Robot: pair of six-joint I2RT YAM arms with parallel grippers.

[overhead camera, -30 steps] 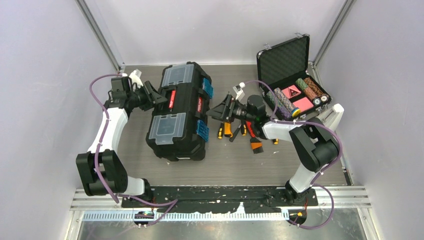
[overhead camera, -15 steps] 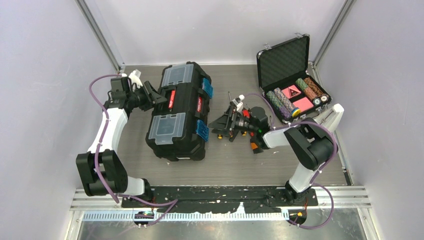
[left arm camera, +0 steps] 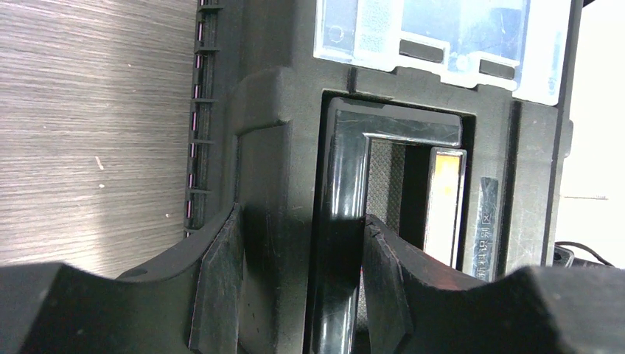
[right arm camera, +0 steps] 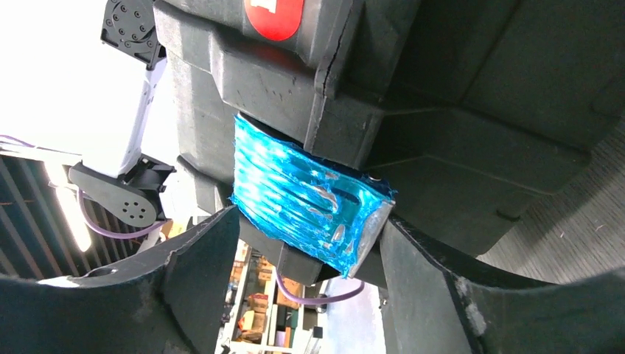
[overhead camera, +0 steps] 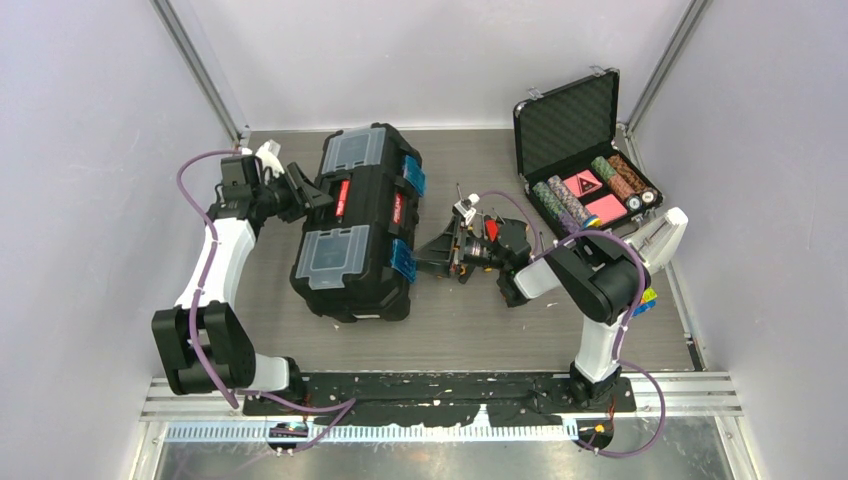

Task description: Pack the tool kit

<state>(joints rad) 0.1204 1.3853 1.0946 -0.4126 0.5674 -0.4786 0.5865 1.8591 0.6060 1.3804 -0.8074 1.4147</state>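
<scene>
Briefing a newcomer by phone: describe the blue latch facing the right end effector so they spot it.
Find the big black toolbox; its right side carries two blue latches. Take the near latch, closer to the arm bases, by the right end effector, not the far latch.

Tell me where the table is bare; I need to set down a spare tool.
Free: the near strip of table in front of the toolbox, and the back patch between toolbox and poker chip case. Crowded: right of the toolbox, where the right gripper and hand tools sit.
</scene>
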